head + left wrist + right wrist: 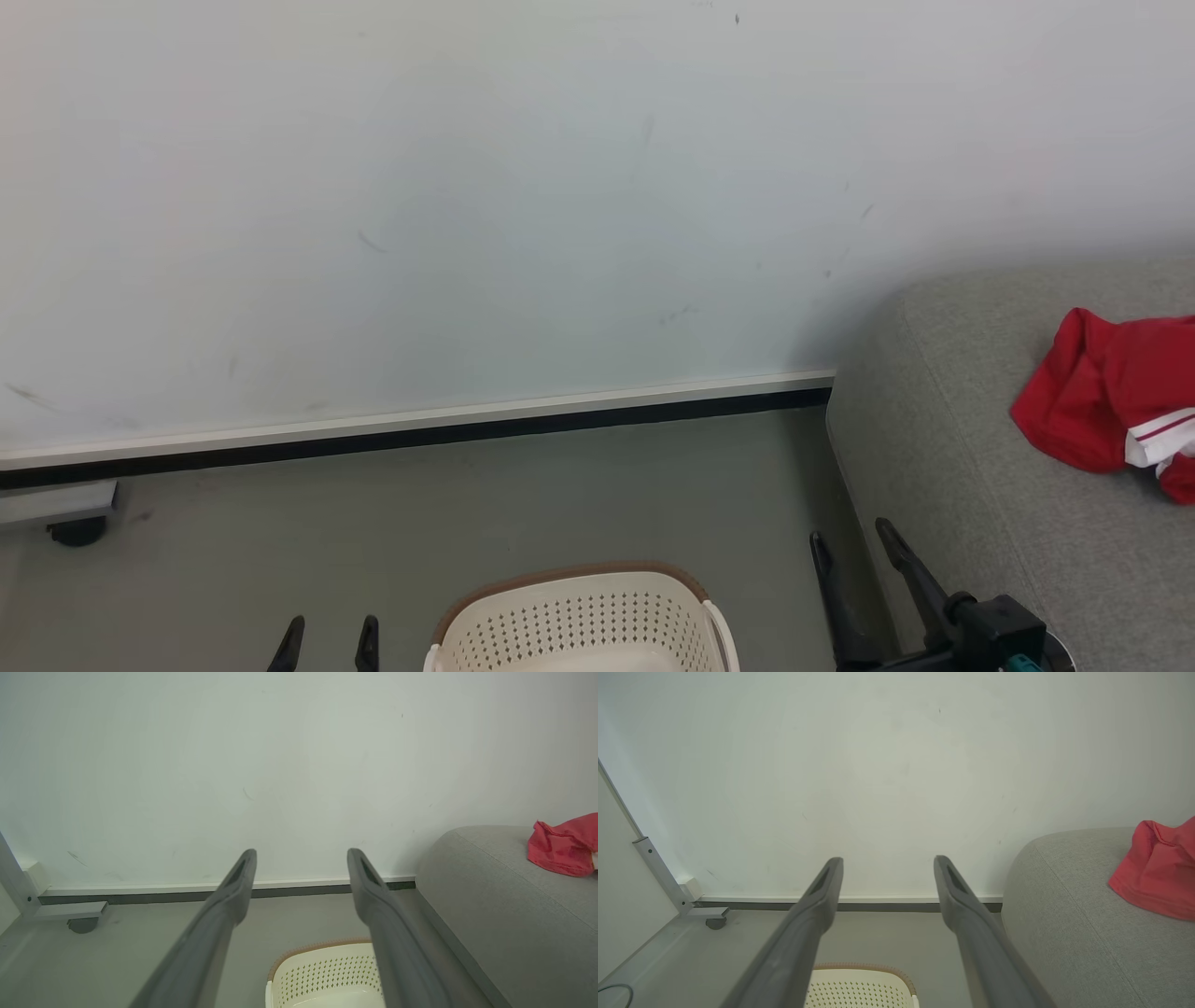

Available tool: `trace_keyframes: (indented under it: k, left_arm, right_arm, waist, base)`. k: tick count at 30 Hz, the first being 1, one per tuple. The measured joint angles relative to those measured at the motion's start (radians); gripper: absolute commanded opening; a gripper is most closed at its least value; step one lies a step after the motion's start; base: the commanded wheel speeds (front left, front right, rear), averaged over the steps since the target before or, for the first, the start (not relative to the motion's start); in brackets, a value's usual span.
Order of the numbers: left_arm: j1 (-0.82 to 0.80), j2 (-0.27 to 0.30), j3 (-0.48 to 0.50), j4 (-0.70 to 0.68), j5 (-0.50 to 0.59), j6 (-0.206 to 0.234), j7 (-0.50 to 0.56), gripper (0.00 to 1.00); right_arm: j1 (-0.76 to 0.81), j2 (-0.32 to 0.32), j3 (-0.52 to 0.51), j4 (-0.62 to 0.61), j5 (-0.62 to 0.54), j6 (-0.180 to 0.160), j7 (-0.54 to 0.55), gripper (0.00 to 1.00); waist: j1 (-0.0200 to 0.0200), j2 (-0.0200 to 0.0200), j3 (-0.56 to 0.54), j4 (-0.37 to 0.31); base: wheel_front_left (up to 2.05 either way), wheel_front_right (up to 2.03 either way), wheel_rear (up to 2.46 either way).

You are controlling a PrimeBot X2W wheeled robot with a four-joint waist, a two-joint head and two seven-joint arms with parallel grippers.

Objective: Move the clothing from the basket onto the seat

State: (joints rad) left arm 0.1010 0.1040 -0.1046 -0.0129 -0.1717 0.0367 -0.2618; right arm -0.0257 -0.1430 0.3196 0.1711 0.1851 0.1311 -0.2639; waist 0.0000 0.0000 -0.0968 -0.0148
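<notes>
A pale wall (467,187) marked with faint dark scuffs is seen across the upper part of the head view. Along its foot, a skirting strip (420,434), white above and black below, is met by a grey-green floor (327,541). At the far left, a dark caster (77,532) is fitted under a grey frame bar (56,502). In the right wrist view, a slanted metal post (658,872) is seen rising from that bar, and a thin cable (621,985) is laid on the floor.

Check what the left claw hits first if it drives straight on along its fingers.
Likely the white wall just above the baseboard; nothing shows between the open left claw and it. The basket sits below that line. Depth unclear.
</notes>
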Motion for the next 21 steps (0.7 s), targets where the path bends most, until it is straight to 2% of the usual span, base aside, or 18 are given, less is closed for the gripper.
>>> trace_keyframes:
  k: [11, 12, 17, 21]
  left_arm:
    - [0.003, -0.015, 0.022, 0.004, 0.000, 0.000, 0.000, 1.00]
    - [0.003, -0.015, 0.022, 0.004, 0.000, 0.000, 0.000, 0.00]
    - [0.005, -0.019, 0.018, 0.041, 0.005, 0.000, 0.005, 0.00]
    - [0.005, -0.022, 0.017, 0.050, -0.063, -0.002, 0.015, 0.00]
  right_arm:
    - [0.002, 0.003, -0.009, -0.005, -0.001, 0.000, 0.000, 1.00]
    - [0.002, 0.003, -0.009, -0.005, -0.001, 0.000, 0.000, 0.00]
    - [0.027, 0.003, -0.007, 0.028, 0.001, 0.000, 0.001, 0.00]
    - [0.037, 0.003, -0.024, 0.031, 0.074, 0.000, 0.019, 0.00]
  waist:
    - [0.0001, 0.0001, 0.003, 0.000]
    - [0.0001, 0.0001, 0.003, 0.000]
    - [0.0000, 0.0001, 0.004, 0.000]
    - [0.0000, 0.0000, 0.007, 0.001]
  base:
    - [0.00, 0.00, 0.00]
    - [0.00, 0.00, 0.00]
    - [0.00, 0.00, 0.00]
    - [0.00, 0.00, 0.00]
